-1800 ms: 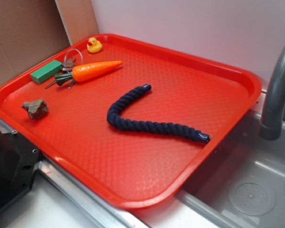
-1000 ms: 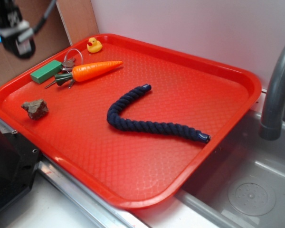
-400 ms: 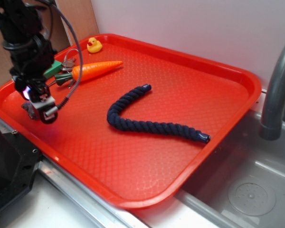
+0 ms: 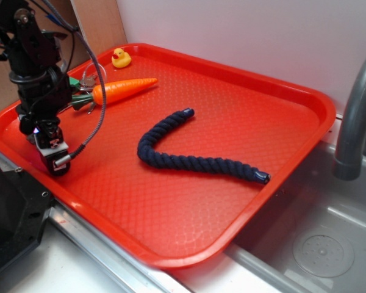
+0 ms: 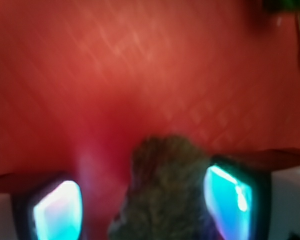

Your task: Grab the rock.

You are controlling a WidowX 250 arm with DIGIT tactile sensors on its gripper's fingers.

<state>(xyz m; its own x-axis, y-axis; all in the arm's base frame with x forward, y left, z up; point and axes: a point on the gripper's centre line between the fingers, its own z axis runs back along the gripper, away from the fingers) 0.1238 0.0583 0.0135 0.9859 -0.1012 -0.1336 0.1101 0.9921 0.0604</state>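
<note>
In the wrist view the rock (image 5: 165, 190), a rough grey-brown lump, lies on the red tray (image 5: 140, 75) between my gripper's (image 5: 145, 210) two glowing fingertips. It sits close to the right pad (image 5: 227, 200), with a gap of tray showing before the left pad (image 5: 57, 210). The gripper is open around it. In the exterior view the gripper (image 4: 49, 149) points down at the tray's (image 4: 232, 91) left edge and hides the rock.
A dark blue rope (image 4: 189, 152) curves across the tray's middle. A toy carrot (image 4: 122, 90), keys (image 4: 85, 79) and a yellow duck (image 4: 121, 58) lie at the far left corner, just behind the arm. A sink (image 4: 317, 244) and faucet (image 4: 354, 116) stand at right.
The arm came in from the upper left and dropped down over the rock. Since the last earlier frame it has sunk a little lower, covering the rock in the exterior view.
</note>
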